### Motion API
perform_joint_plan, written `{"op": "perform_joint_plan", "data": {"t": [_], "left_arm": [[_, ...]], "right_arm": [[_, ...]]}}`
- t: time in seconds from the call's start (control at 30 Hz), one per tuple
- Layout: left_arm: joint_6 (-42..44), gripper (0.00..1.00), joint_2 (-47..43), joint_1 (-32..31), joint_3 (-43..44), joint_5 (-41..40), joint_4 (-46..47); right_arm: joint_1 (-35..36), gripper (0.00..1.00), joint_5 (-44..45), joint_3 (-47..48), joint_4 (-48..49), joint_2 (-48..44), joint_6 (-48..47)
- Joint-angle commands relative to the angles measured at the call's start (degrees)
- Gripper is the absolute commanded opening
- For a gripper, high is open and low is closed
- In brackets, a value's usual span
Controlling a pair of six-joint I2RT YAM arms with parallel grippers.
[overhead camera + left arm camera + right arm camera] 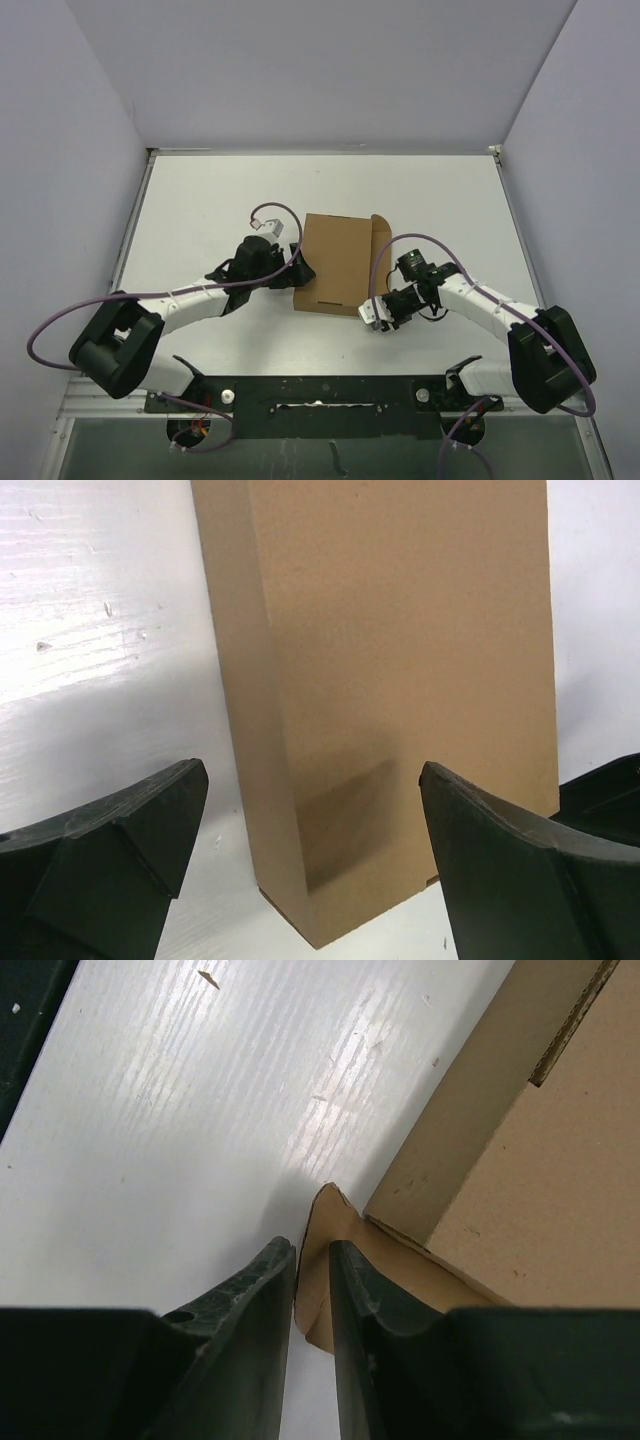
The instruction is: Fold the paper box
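The paper box is plain brown cardboard and lies at the middle of the white table, with a rounded flap sticking out on its right side. My left gripper is at the box's left edge. In the left wrist view it stands wide open, and a corner of the box rises between and beyond its fingers without touching them. My right gripper is at the box's near right corner. In the right wrist view it is closing on a thin rounded flap beside the box wall.
The white table is walled in by pale panels on three sides. A black rail with the arm bases runs along the near edge. Purple cables loop off both arms.
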Motion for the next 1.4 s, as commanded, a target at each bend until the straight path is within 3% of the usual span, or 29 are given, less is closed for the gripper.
{"op": "perform_joint_plan", "data": {"t": [0.0, 0.4, 1.03, 1.37], "left_arm": [[1.21, 0.87, 1.49, 0.21, 3.33, -0.9, 3.46], [1.26, 0.81, 2.9, 0.2, 3.33, -0.24, 3.67], [0.19, 0.73, 4.91, 0.31, 4.81, 0.49, 1.55], [-0.17, 0.68, 5.36, 0.89, 4.65, 1.51, 1.0]], "right_arm": [[-0.01, 0.21, -0.25, 0.5, 2.19, -0.27, 2.86], [-1.98, 0.16, -1.01, 1.72, 2.11, 0.15, 6.3], [-3.2, 0.2, -3.0, 2.8, 1.14, -0.6, 8.92], [-4.59, 0.11, -2.09, 3.56, 0.74, 0.92, 10.28]]}}
